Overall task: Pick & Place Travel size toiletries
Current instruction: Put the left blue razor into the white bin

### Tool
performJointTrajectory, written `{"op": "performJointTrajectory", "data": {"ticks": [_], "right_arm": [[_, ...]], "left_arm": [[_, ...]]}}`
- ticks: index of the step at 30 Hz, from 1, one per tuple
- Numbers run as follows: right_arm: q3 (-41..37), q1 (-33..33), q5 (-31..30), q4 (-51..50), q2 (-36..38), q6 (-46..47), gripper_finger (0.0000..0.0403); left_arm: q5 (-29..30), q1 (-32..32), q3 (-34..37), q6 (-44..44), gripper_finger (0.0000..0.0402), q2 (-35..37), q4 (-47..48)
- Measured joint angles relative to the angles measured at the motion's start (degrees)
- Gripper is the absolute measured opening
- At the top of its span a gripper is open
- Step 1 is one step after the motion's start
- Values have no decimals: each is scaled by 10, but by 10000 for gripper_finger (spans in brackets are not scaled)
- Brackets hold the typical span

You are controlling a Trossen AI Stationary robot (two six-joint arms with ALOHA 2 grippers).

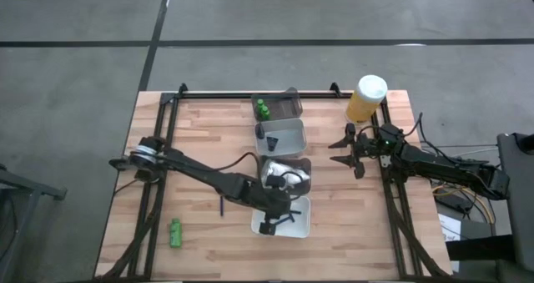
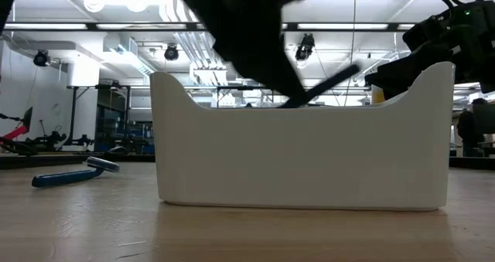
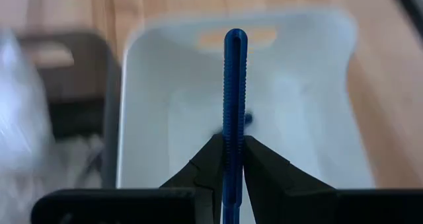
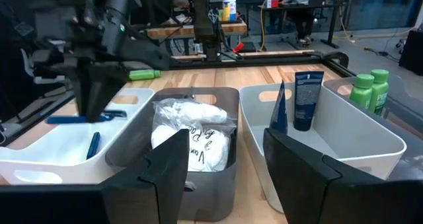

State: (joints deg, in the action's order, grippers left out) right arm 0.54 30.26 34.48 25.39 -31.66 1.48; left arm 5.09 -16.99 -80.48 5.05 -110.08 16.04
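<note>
Sorting is judged partly done. Left of the left gripper point(image 1: 269, 225), a bright green plastic bottle point(image 1: 175, 232) and a slim blue razor point(image 1: 222, 205) lie loose on the wooden table point(image 1: 200, 141). This gripper is clamped on a slim blue ribbed razor stick point(image 3: 234, 105) over the white plastic tray point(image 3: 142, 118). The right gripper point(image 1: 342, 149) waits with fingers apart, right of the filled trays.
</note>
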Motion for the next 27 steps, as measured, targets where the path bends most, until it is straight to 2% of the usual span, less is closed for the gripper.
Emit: {"op": "performJointTrajectory", "data": {"ticks": [7,27], "right_arm": [[0,0,0,0,0,0,166],[0,0,0,0,0,0,105]], "left_arm": [[9,1,16,35,53,-16,5],[11,3,73,59,53,-16,-26]]}}
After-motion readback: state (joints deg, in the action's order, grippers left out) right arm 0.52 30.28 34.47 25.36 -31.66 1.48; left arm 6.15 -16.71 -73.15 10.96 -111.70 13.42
